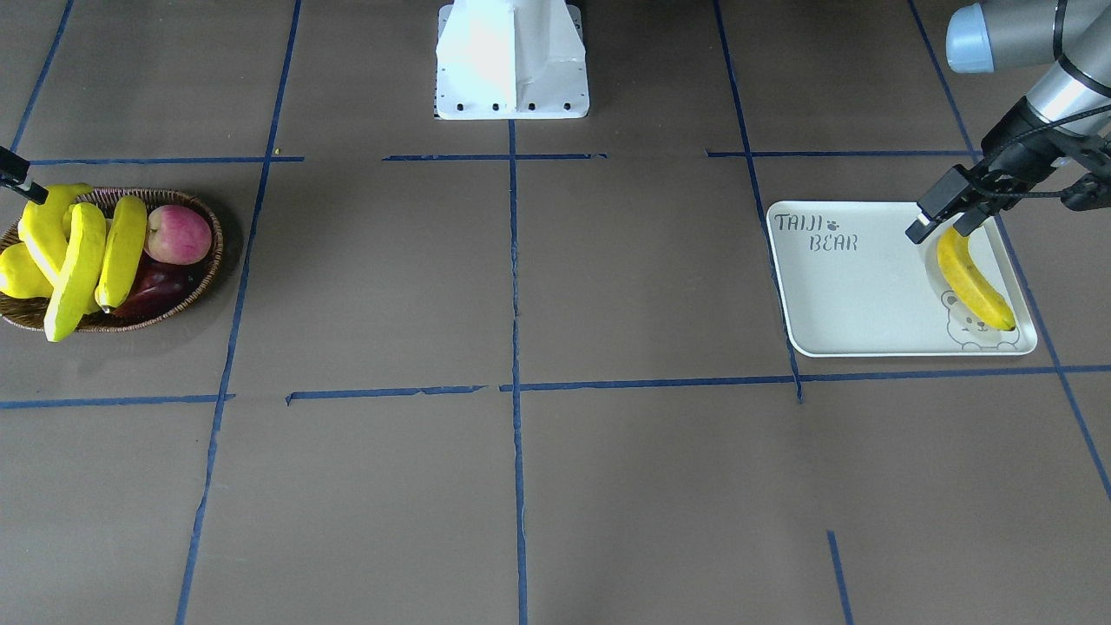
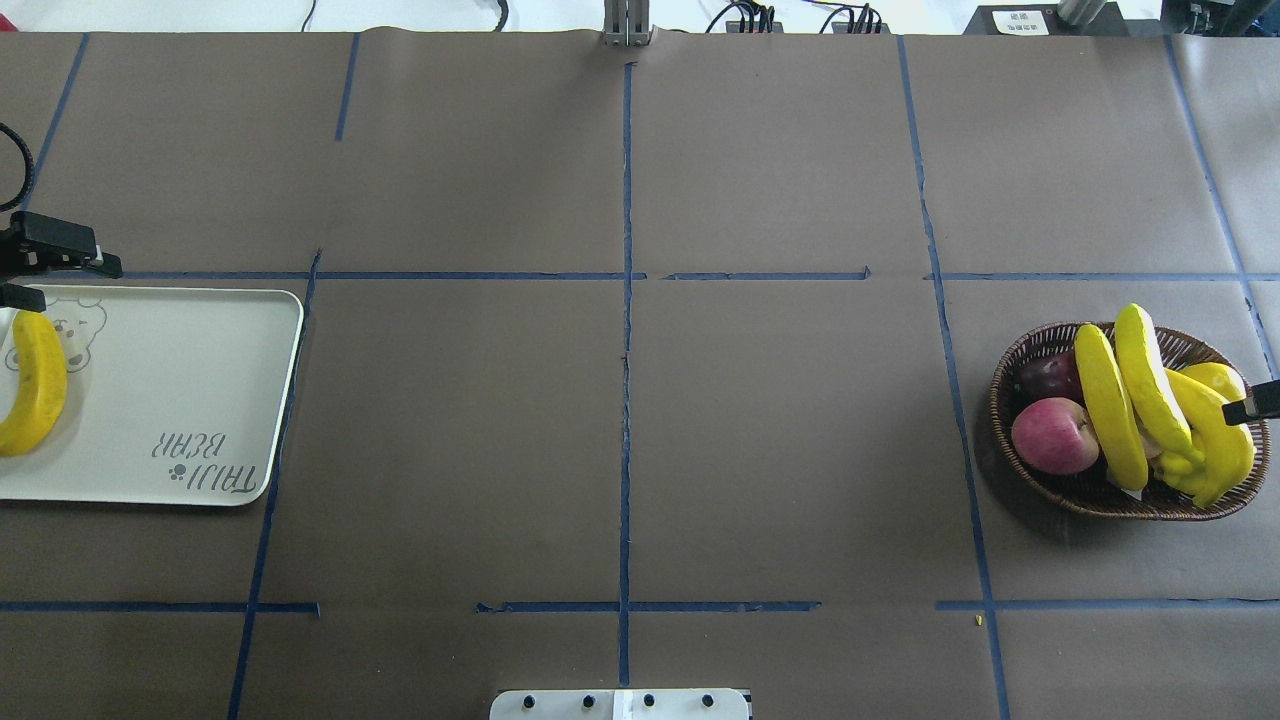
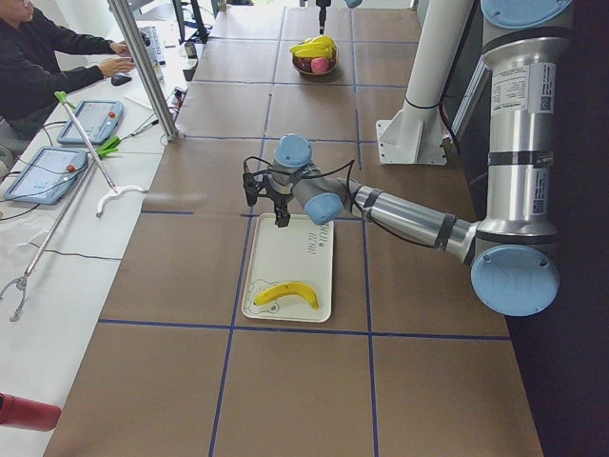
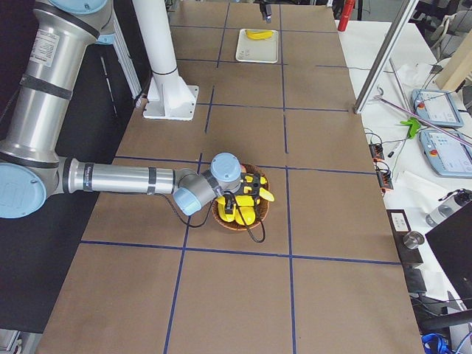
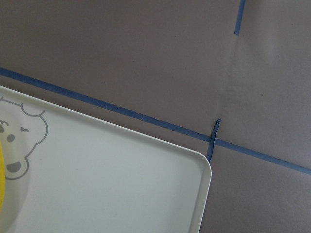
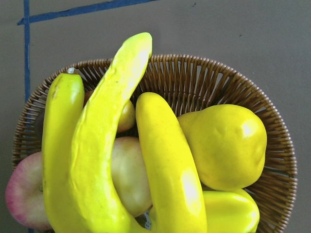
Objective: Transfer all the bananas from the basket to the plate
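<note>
One banana (image 1: 972, 282) lies on the pale plate (image 1: 859, 295) next to its bear cartoon. It also shows in the overhead view (image 2: 35, 385). My left gripper (image 1: 933, 221) hovers open and empty well above that banana's end, at the plate's edge (image 2: 180, 380). Three bananas (image 1: 78, 269) lie across the wicker basket (image 1: 213, 260); the right wrist view shows them close below (image 6: 97, 145). My right gripper (image 2: 1250, 407) hangs over the basket's outer side. Only one thin finger of it shows, at the frame edge, so it looks open and holds nothing.
The basket also holds a red-pink apple (image 2: 1055, 435), a dark red fruit (image 2: 1050, 375) and short plump yellow fruits (image 6: 223, 145). The robot's white base (image 1: 512, 61) stands mid-table. Blue tape lines cross the brown table. An operator sits beyond the table's left end (image 3: 38, 67).
</note>
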You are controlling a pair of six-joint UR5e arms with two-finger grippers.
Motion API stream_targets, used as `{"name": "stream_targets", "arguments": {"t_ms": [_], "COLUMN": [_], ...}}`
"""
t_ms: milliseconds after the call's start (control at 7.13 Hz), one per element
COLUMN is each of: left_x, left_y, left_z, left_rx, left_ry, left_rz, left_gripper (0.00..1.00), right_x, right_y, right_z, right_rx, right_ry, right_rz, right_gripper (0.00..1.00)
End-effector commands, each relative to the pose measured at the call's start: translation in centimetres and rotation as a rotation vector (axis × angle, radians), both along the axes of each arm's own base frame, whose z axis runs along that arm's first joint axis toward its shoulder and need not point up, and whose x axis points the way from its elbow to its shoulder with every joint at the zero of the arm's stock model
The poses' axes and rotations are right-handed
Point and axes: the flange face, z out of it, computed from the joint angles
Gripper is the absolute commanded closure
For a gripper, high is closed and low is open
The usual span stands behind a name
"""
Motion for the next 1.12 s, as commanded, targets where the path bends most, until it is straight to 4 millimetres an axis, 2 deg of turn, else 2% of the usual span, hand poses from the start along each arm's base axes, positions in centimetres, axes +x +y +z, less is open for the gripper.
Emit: {"name": "stream_targets", "arguments": {"t_ms": [0,280,841,981], "left_x": [0.17,0.39,0.42,0.46], "left_y": [-0.11,-0.51,-0.58,-0.66], "left_z": [-0.03,-0.41,-0.39,-0.54], "left_rx": [0.001,0.000,-0.001,0.002], "left_ry": [0.000,0.001,0.001,0.002], "left_rz": [0.002,0.003,0.003,0.003], "left_gripper": [0.01,0.01,0.01,0.01], "right_x": [-1.46,-1.74,-1.90,-1.91], "right_y": [0.31,-0.15,-0.26,-0.25], "right_z": [0.47,1.10,1.14,1.13], "right_rx": [-0.008,-0.013,-0.018,-0.020], "right_ry": [0.004,0.007,0.003,0.002], "right_rz": [-0.039,-0.041,-0.045,-0.046], "right_gripper": [0.03,0.04,0.07,0.19]}}
